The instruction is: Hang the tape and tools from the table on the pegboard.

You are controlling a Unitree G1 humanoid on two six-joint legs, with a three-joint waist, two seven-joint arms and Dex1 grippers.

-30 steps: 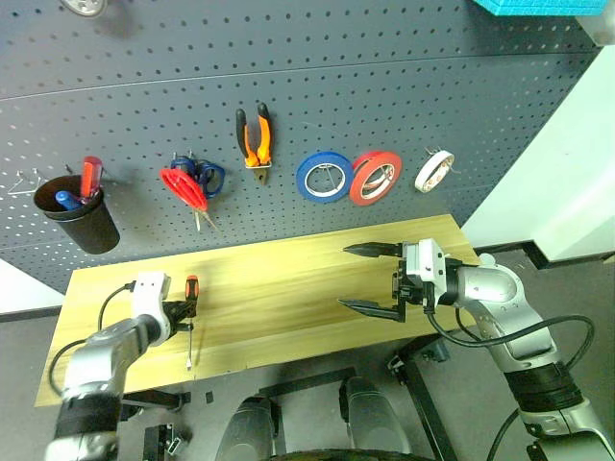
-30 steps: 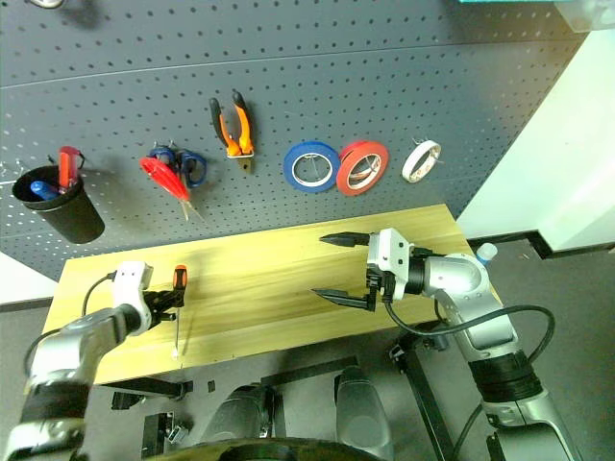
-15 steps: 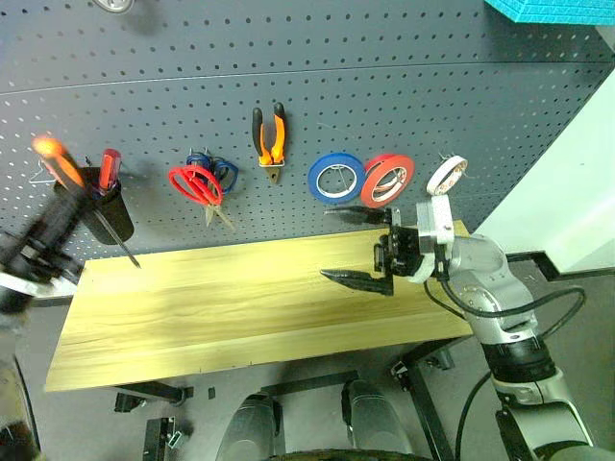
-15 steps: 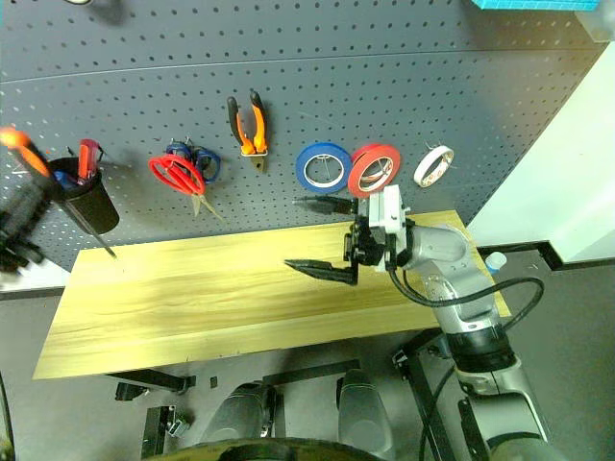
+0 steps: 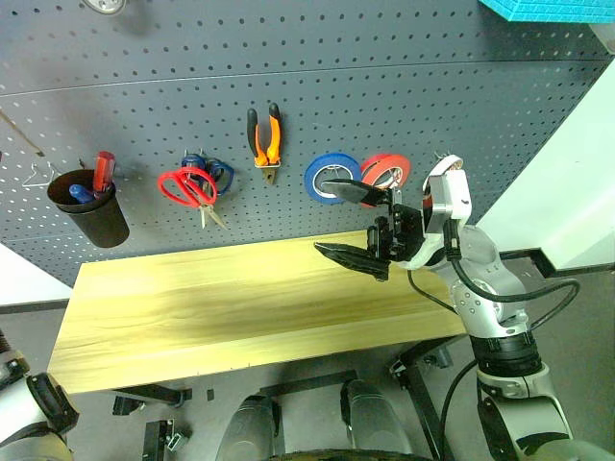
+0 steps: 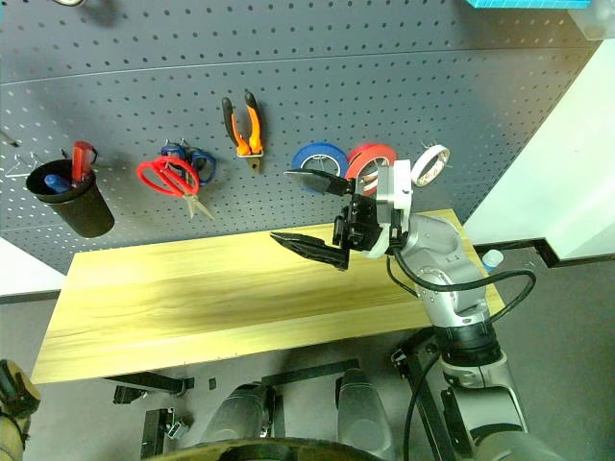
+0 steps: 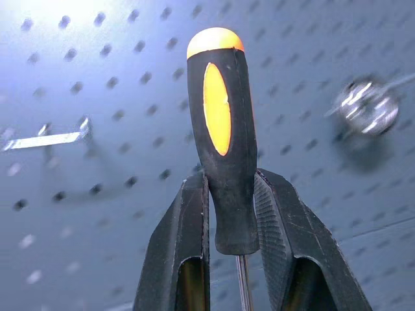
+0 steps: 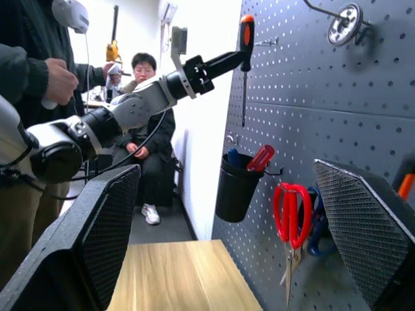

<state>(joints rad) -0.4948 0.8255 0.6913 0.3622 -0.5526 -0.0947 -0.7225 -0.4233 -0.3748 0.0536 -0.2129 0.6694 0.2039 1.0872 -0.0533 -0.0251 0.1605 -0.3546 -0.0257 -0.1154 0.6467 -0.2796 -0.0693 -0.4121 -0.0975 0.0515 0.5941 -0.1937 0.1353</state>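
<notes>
Left wrist view, left gripper (image 7: 230, 227) jaws clamping screwdriver (image 7: 222, 136) near pegboard (image 7: 311, 78) hook (image 7: 45, 138), right gripper (image 5: 348, 221) jaws wide.

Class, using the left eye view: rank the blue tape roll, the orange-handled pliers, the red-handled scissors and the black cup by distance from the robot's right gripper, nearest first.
From the right gripper:
1. Blue tape roll, on the pegboard, right behind its upper finger.
2. Orange-handled pliers, hanging further left.
3. Red-handled scissors, left again.
4. Black cup, at the far left.

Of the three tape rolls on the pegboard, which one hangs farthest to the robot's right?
The whitish roll. It hangs at the robot's right end of the row, past the red roll and the blue roll, and it is thinner than both.
</notes>
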